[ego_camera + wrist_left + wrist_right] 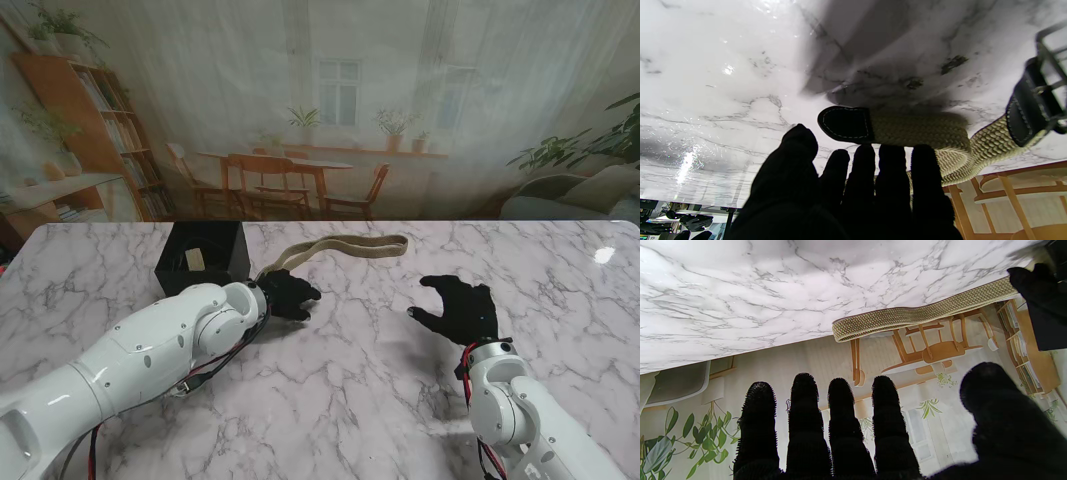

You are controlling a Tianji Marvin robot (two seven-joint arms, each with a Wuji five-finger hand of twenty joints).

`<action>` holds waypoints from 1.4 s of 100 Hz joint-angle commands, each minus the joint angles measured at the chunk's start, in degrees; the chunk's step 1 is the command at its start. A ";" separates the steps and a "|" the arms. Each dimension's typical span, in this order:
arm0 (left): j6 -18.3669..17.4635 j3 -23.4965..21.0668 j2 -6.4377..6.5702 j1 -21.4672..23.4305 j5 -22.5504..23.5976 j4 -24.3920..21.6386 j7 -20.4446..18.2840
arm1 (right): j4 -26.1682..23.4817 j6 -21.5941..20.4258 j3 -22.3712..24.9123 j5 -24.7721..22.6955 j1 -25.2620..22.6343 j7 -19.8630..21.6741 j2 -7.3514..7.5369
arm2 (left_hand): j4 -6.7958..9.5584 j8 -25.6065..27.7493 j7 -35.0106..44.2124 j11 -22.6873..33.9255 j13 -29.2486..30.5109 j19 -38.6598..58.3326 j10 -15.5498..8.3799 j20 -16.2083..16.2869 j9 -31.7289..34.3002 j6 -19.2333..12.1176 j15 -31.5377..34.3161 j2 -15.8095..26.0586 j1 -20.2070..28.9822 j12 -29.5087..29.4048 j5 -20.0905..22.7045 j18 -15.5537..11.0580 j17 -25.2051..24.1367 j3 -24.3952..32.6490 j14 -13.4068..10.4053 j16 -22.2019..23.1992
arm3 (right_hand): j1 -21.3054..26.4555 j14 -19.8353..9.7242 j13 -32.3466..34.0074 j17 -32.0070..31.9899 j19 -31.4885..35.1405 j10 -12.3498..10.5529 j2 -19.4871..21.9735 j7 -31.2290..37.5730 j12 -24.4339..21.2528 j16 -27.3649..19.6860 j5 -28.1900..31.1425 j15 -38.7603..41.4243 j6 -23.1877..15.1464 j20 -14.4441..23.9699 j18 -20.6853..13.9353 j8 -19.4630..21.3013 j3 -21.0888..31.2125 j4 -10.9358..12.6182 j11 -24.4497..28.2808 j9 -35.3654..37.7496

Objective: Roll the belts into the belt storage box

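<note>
A woven beige belt (345,245) lies on the marble table (360,400), folded back on itself into a long loop running right from the black storage box (205,258). My left hand (288,295) rests at the belt's end nearest the box. In the left wrist view its fingers (893,186) are straight and the thumb is apart. The belt's black leather tip (845,123) and the buckle end (1028,106) lie just past the fingertips. My right hand (458,308) hovers with fingers spread, nearer to me than the belt's looped end (846,330) and touching nothing.
The box stands at the back left of the table, just behind my left forearm (150,350). A printed backdrop of a room rises behind the table's far edge. Bare marble stretches between and in front of both hands.
</note>
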 commanded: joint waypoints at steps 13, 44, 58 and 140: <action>-2.17 -0.64 0.43 1.18 0.10 -1.04 -1.48 | -0.02 0.21 -0.12 0.02 -0.07 0.08 -0.08 | 0.52 0.25 -0.86 -3.04 -0.64 -2.16 -0.47 -0.73 -1.68 -0.64 -3.65 -0.16 -1.54 -1.74 -0.41 -1.33 0.20 -1.19 0.57 -3.13 | 1.23 -0.89 -1.86 -1.28 -1.22 -0.16 1.79 -1.10 0.29 -0.07 1.45 -1.03 -2.09 0.99 0.27 1.10 -0.79 1.41 0.99 -1.76; -2.92 -2.12 1.88 1.30 2.74 -2.10 -3.37 | 0.18 0.27 -0.47 -0.02 0.19 0.32 -0.03 | 0.95 -1.34 -4.12 -8.20 -7.40 -9.05 -1.12 -5.70 -13.48 -3.23 -8.90 -2.68 -5.20 -8.18 -4.01 -2.60 -3.79 -4.41 -0.32 -10.50 | 1.29 -0.90 -1.96 -1.29 -1.24 -0.14 1.84 -1.13 0.30 -0.08 1.40 -1.08 -2.05 1.06 0.24 1.14 -0.82 1.43 1.01 -1.78; -2.23 -0.65 1.95 0.34 3.28 -1.47 -3.67 | 0.28 0.34 -0.69 -0.07 0.34 0.48 0.00 | 4.00 -1.71 -3.81 -5.90 -6.76 -7.08 -7.98 -5.00 -15.91 -9.89 -7.25 -3.77 0.20 -8.60 -5.96 -3.76 -3.27 10.47 -1.58 -9.59 | 1.25 -0.97 -1.95 -1.31 -1.26 -0.19 1.83 -1.11 0.30 -0.08 1.44 -1.07 -2.08 1.07 0.32 1.16 -0.88 1.42 1.03 -1.78; -2.12 -2.17 3.21 0.99 10.23 -3.10 -1.52 | 0.63 0.52 -1.30 -0.04 0.77 0.83 0.05 | 4.10 0.99 -1.44 -5.70 -13.23 -10.73 -8.51 -4.99 -16.95 -11.06 -9.35 -3.63 -2.55 -8.51 -3.18 -4.07 -7.22 11.33 -2.16 -11.31 | 1.23 -1.03 -2.01 -1.35 -1.31 -0.07 1.95 -1.09 0.30 -0.09 1.45 -1.05 -2.10 1.12 0.29 1.22 -0.91 1.43 1.03 -1.86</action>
